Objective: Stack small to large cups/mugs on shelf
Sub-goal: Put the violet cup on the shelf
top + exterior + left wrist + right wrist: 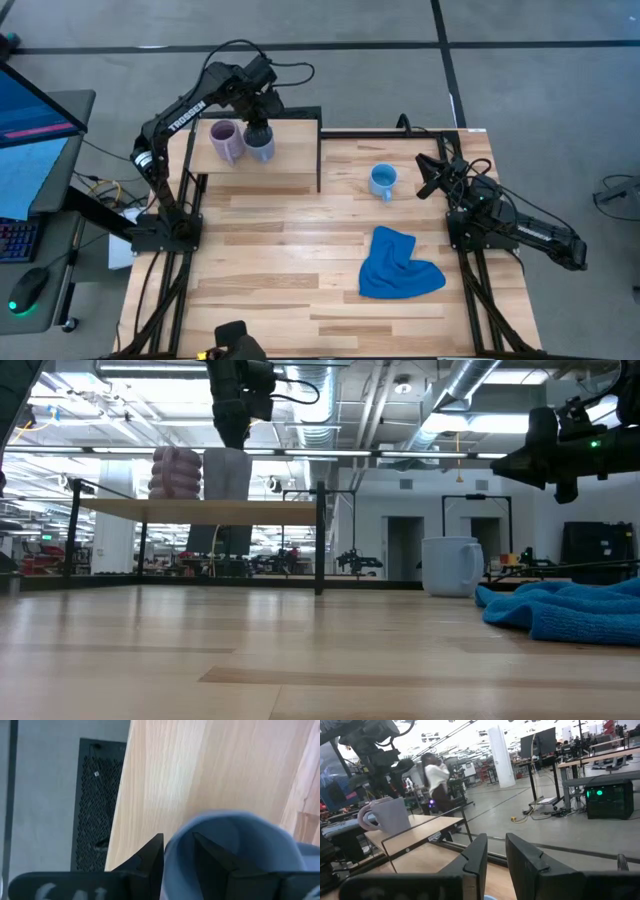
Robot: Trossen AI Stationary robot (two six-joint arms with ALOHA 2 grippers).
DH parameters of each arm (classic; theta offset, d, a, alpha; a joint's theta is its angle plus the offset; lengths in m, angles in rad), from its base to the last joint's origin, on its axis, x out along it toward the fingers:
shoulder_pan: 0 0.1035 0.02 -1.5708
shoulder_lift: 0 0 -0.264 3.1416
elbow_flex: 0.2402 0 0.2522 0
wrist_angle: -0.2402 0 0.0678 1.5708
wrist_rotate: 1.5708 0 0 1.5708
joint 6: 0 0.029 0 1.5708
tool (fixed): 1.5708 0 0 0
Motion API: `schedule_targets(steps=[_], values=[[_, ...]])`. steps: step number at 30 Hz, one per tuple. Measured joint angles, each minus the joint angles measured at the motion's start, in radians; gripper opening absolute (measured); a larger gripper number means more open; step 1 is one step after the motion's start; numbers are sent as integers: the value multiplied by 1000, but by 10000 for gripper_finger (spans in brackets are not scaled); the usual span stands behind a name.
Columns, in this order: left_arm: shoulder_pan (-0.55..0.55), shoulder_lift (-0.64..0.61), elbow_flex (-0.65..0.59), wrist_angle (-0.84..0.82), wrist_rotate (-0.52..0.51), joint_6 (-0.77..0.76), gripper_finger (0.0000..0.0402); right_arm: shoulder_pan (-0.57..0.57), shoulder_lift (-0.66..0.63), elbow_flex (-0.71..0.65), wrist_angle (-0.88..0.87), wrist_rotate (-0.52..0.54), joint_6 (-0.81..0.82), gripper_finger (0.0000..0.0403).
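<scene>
On the shelf (290, 155), a light-wood board on a black frame at the far left part of the table (300, 290), you have two mugs standing upright and touching each other: the pale purple mug (225, 142) toward the shelf's outer end and the grey-blue mug (260, 143) just beside it, nearer the shelf's middle. Your left gripper (259, 122) comes down from above onto the grey-blue mug; the left wrist view shows one finger (150, 857) outside the rim and the other inside the cup, part open around the mug's wall. Off the shelf, the bright light blue mug (382, 181) stands upright on the table, near the shelf's inner end, its handle toward the table's front. Farther from the shelf, a crumpled blue cloth (398, 265) lies on the table, well apart from that mug. Your right gripper (432, 178) waits raised above the table beyond the light blue mug, its fingers (476, 855) narrow and holding nothing.
</scene>
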Motion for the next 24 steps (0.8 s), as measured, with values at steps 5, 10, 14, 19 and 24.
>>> schedule_targets(steps=[5,10,14,19,24], values=[[-13,0,0,2,0,9,90,0,0,0,-1,0,0,93],[-33,0,0,0,1,7,90,0,0,0,-2,0,0,93],[-49,0,0,0,1,15,90,0,0,0,-1,0,0,93],[-55,0,0,-1,0,29,90,0,0,0,-2,0,0,93],[-55,0,0,0,-28,32,90,0,0,0,-2,0,0,93]])
